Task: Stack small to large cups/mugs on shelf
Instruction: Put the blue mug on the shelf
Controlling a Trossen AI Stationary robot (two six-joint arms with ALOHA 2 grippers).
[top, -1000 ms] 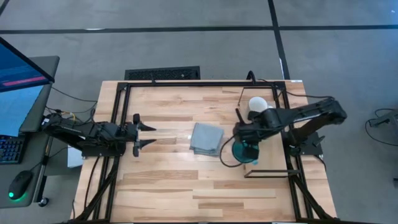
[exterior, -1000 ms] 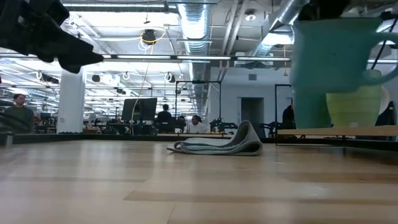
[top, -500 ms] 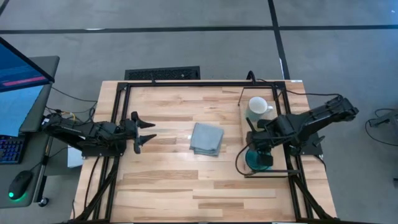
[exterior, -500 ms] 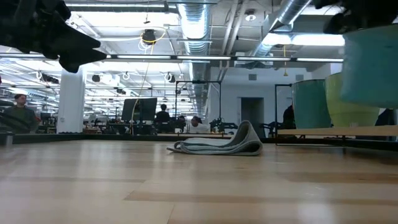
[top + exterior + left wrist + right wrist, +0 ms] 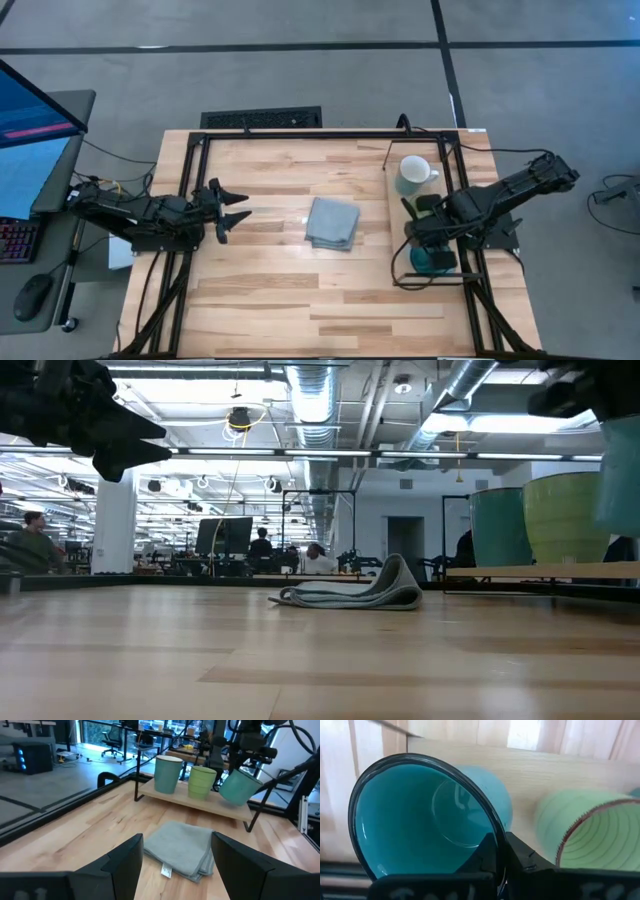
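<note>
The shelf runs along the table's right side, a light board in a black wire frame. A teal mug stands at its far end, and the light green mug stands next to it. My right gripper is shut on the teal-blue mug above the near part of the shelf, just beyond the green mug. My left gripper hovers open over the table's left part, pointing at the folded cloth. My right gripper holds the teal-blue mug by its rim, one finger inside the cup and one outside. The fingers come from above, almost straight down. The mug hangs tilted below them, lifted clear of the shelf board.
A folded grey-blue cloth lies in the middle of the table. The black frame rails run along the table's left, far and right sides. Bare wood lies between the cloth and the near edge. People sit far off in the room behind.
My right gripper has carried the teal-blue mug from over the table beside the shelf toward the table's right and near edges. The mug now hangs above the shelf's near part, past the green mug. It stayed shut on the mug throughout.
</note>
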